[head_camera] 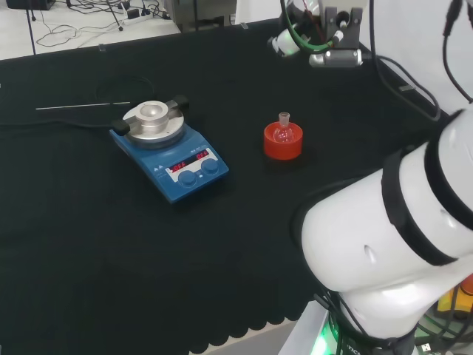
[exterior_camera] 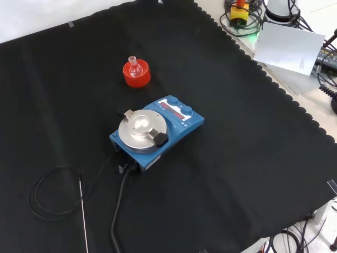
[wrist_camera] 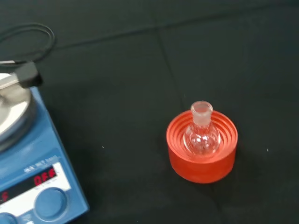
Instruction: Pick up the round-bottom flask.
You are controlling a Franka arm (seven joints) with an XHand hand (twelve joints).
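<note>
Closest to the wrist camera: the round-bottom flask (wrist_camera: pixel 201 134), small, clear glass, neck up, seated in the red ribbed stand (wrist_camera: pixel 202 150). Looks upright and centred in the stand. Can't tell whether anything is in it.

Hand state: can't tell from these frames. In the head view you get the arm's white links at right and some wrist hardware near the top edge above the flask, so I judge you're in the approach, nothing grasped yet.

How I'd do the step:
- Come down from above, line up on the neck. The bulb sits low inside the ribs, so the neck is the part you can actually reach.
- Pinch the neck or just under its lip, then lift straight up. Sideways pull could drag the stand along or tip it.
- Glass is smooth, expect it to slip if you catch only the rim.
- Stand is loose on the cloth as far as I can judge, so don't push on it while closing.

Surroundings: black cloth (exterior_camera: pixel 253 158) covers the bench, scalloped hem at the edge. Blue stirrer plate (exterior_camera: pixel 158 132) with a round metal top sits near the stand, apart from it, left of it in the head view. Its black cable (exterior_camera: pixel 118 211) runs off across the cloth, a thin wire loop (exterior_camera: pixel 52 192) and a thin rod (exterior_camera: pixel 84 216) lie past the plate, well away from the flask. Keep your approach on the side away from the plate.
</note>
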